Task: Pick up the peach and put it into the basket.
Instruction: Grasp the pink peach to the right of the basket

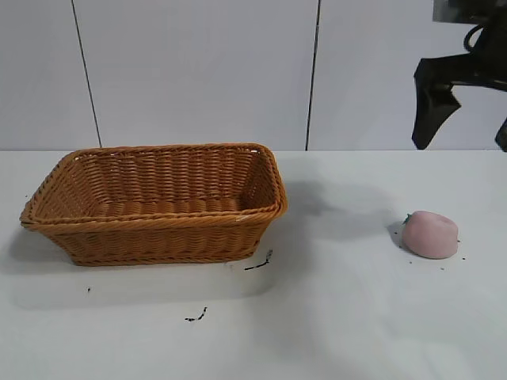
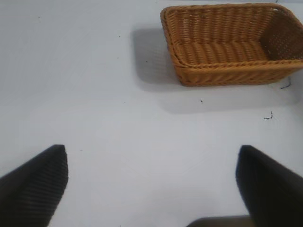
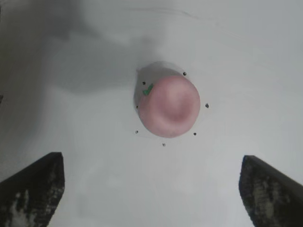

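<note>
The pale pink peach (image 1: 430,234) lies on the white table at the right, its green stem bit turned toward the basket. The orange-brown wicker basket (image 1: 158,237) stands at the left, with nothing in it. My right gripper (image 1: 467,131) hangs open high above the peach, well clear of it. In the right wrist view the peach (image 3: 169,106) lies ahead of the open right gripper (image 3: 151,161), between the lines of its two fingers. My left gripper (image 2: 150,150) is open and empty over bare table, with the basket (image 2: 232,73) farther off. The left gripper does not show in the exterior view.
Small black marks (image 1: 257,264) lie on the table just in front of the basket's right corner, and another mark (image 1: 196,317) nearer the front. Tiny dark dots (image 3: 164,144) ring the peach. A panelled wall stands behind the table.
</note>
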`<action>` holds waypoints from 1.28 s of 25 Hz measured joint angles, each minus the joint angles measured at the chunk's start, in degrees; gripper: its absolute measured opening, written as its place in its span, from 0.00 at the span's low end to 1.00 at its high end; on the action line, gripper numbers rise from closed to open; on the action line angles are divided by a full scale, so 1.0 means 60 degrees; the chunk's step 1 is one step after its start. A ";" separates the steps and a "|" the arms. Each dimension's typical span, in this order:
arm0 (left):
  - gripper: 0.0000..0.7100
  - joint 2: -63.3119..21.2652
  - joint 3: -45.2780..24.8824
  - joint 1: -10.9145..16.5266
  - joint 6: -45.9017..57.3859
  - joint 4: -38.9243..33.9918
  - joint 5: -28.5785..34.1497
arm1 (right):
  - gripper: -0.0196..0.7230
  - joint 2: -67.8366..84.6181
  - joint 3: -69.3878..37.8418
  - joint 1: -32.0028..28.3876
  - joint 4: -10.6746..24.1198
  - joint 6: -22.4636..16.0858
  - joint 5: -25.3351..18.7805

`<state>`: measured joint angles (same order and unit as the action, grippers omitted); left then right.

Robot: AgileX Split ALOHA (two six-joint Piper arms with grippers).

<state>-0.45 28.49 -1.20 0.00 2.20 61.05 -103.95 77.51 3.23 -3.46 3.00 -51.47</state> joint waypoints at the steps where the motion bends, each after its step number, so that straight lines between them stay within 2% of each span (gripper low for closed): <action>1: 0.98 0.0000 0.0000 0.0000 0.0000 0.0000 0.0000 | 0.96 -0.0265 0.0083 0.0000 0.0000 0.0020 0.0146; 14: 0.98 0.0000 0.0000 0.0000 0.0000 0.0000 0.0000 | 0.96 -0.2885 0.0122 0.0000 0.0019 0.0020 0.1675; 21: 0.98 0.0000 0.0000 0.0000 0.0000 0.0000 0.0000 | 0.95 -0.3116 0.0122 0.0000 0.0078 0.0020 0.1894; 23: 0.98 0.0000 0.0000 0.0000 0.0000 0.0000 0.0000 | 0.82 -0.3116 0.0122 0.0000 0.0084 0.0020 0.1894; 25: 0.98 0.0000 0.0000 0.0000 0.0000 0.0000 0.0000 | 0.58 -0.3116 0.0122 0.0000 0.0126 0.0020 0.1870; 27: 0.98 0.0000 0.0000 0.0000 0.0000 0.0000 0.0000 | 0.29 -0.3116 0.0122 0.0000 0.0195 0.0020 0.1831; 29: 0.98 0.0000 0.0000 0.0000 0.0000 0.0000 0.0000 | 0.09 -0.3018 0.0156 0.0000 0.0275 0.0020 0.1813; 30: 0.98 0.0000 0.0000 0.0000 0.0000 0.0000 0.0000 | 0.04 -0.2952 0.0156 0.0000 0.0337 0.0020 0.1805; 32: 0.98 0.0000 0.0000 0.0000 0.0000 0.0000 0.0000 | 0.02 -0.2740 0.0156 0.0000 0.0446 0.0020 0.1756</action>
<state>-0.45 28.49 -1.20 0.00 2.20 61.05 -120.39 78.44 3.23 -0.78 3.13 -40.93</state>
